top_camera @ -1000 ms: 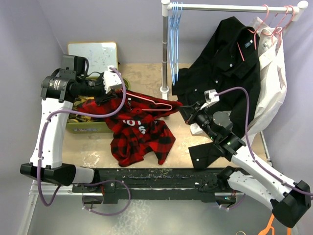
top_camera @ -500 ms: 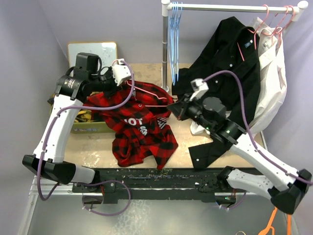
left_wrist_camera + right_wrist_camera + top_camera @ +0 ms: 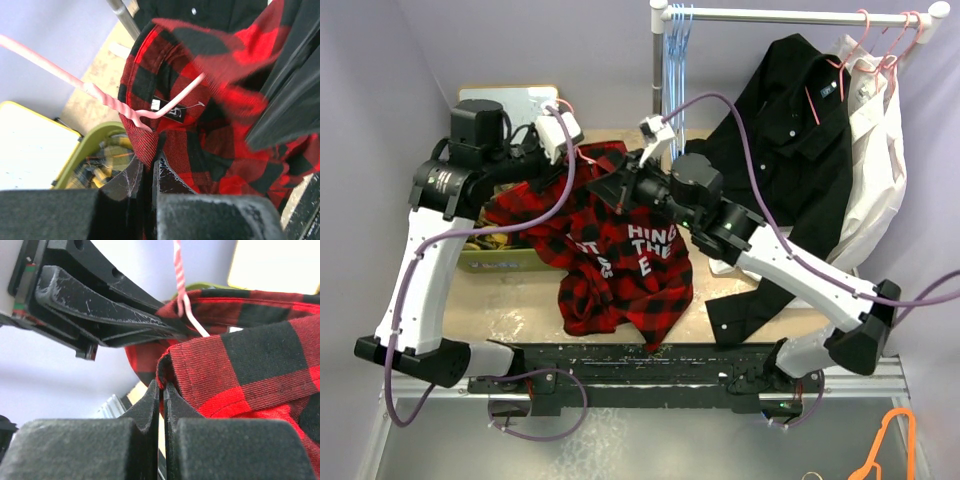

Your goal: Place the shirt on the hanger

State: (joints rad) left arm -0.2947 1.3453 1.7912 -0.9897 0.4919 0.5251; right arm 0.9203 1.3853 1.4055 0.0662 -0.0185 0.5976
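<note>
Hanger (image 3: 100,97) hook cut off; frame mostly hidden under shirt (image 3: 150,65).

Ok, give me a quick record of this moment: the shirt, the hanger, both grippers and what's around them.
shirt: red-and-black check shirt, held up at its collar end by both grippers
hanger: pink wire hanger, one arm running into the collar opening by the label
left gripper: shut on the shirt's edge below the collar
right gripper: shut on a fold of the shirt
surroundings: black shirt on the rail, blue hangers, green bin
</note>
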